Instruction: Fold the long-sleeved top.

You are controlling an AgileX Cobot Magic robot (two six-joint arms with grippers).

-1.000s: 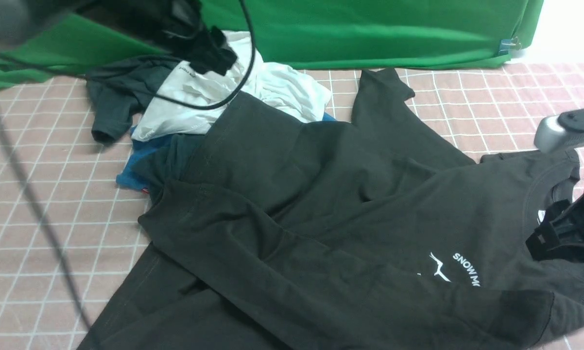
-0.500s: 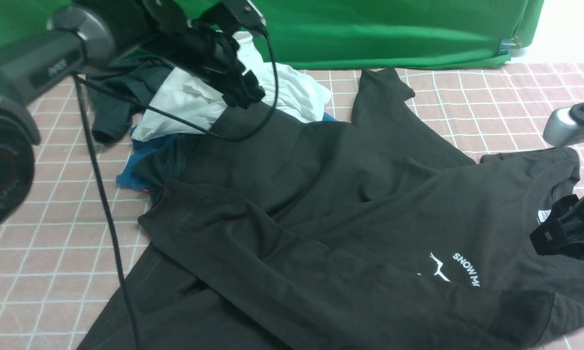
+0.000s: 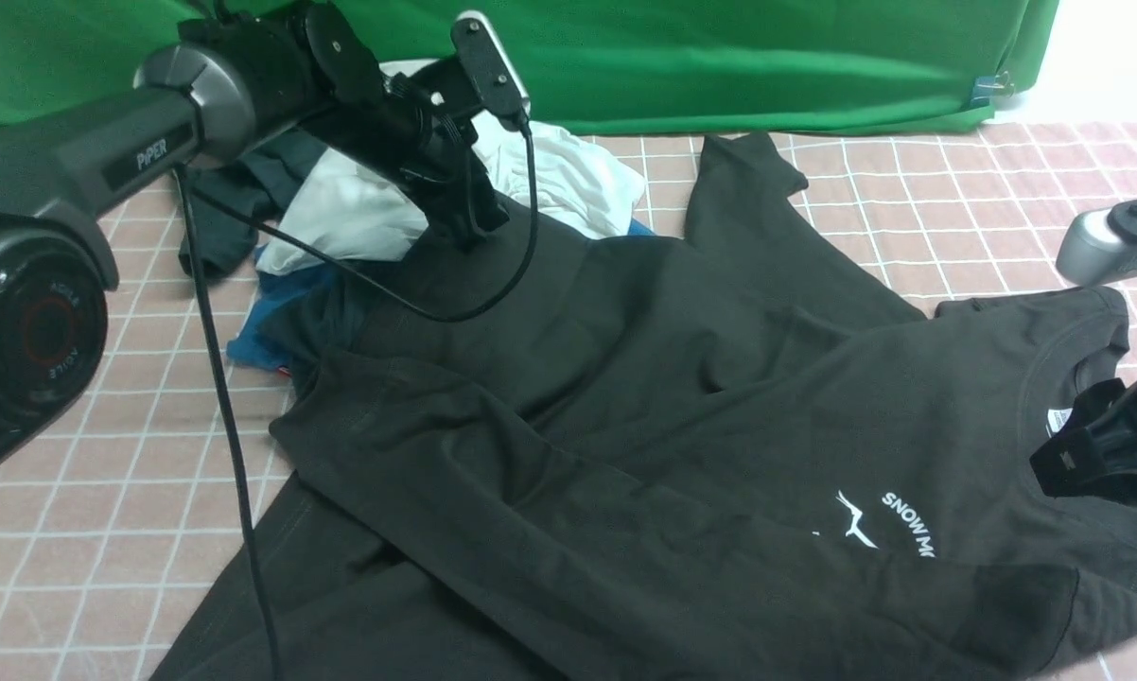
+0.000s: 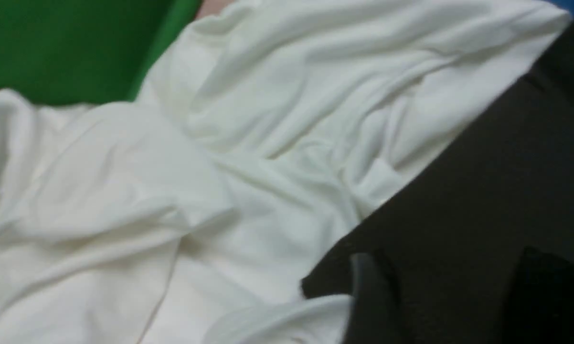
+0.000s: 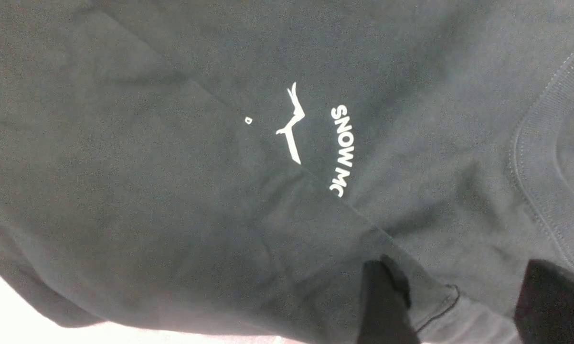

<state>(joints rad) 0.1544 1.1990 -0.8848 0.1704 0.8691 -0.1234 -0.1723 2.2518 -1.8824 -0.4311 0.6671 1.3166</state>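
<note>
The long-sleeved top [image 3: 673, 378] is a large black sweatshirt spread across the checked table, with a white "SNOW MO" print [image 3: 895, 525] near its collar. My left gripper [image 3: 481, 227] is down at its far-left edge, beside a white shirt. In the left wrist view its jaws [image 4: 451, 296] stand apart with black cloth [image 4: 483, 167] between them. My right gripper [image 3: 1075, 440] hangs open just above the chest next to the collar [image 5: 535, 162]. The right wrist view shows the print [image 5: 339, 148] and a sleeve edge between the open fingers [image 5: 387, 296].
A crumpled white shirt [image 3: 568, 175] lies at the back left, partly under the top's edge. A dark grey-green tee [image 3: 218, 218] and a blue cloth [image 3: 256, 322] lie beside it. A green backdrop [image 3: 720, 57] closes the far side. A ribbed cuff [image 3: 1013, 605] lies near the front right.
My left arm has swung in and come down to the top's far-left edge by the white shirt, and its jaws have widened slightly. The right gripper has barely moved.
</note>
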